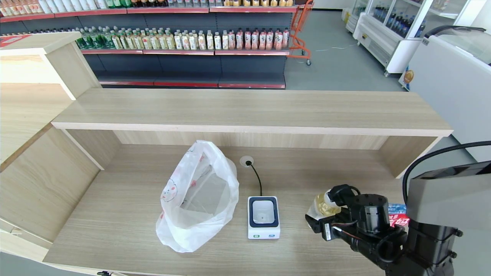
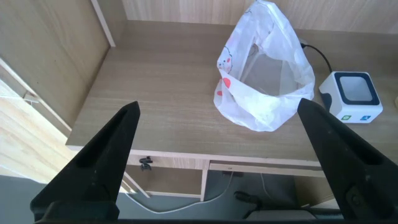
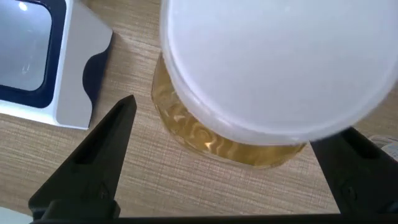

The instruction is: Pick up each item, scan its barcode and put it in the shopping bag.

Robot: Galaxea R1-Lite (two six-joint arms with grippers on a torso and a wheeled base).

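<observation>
A clear jar [image 1: 325,207] with yellowish contents and a white lid [image 3: 273,68] stands on the wooden counter [image 1: 126,214], right of the white barcode scanner [image 1: 263,217]. My right gripper [image 1: 324,209] [image 3: 227,124] is open, with one finger on each side of the jar and a gap between the jar and each finger [image 3: 93,168]. The white plastic shopping bag [image 1: 197,199] [image 2: 264,68] stands open just left of the scanner [image 2: 351,93]. My left gripper [image 2: 217,107] hangs open and holds nothing, above the counter's front edge, on the bag's left.
A red and blue packet [image 1: 397,215] lies on the counter behind my right arm. A black cable [image 1: 256,176] runs from the scanner to a hole in the counter. A raised shelf [image 1: 249,111] borders the back, and side walls close in the work area.
</observation>
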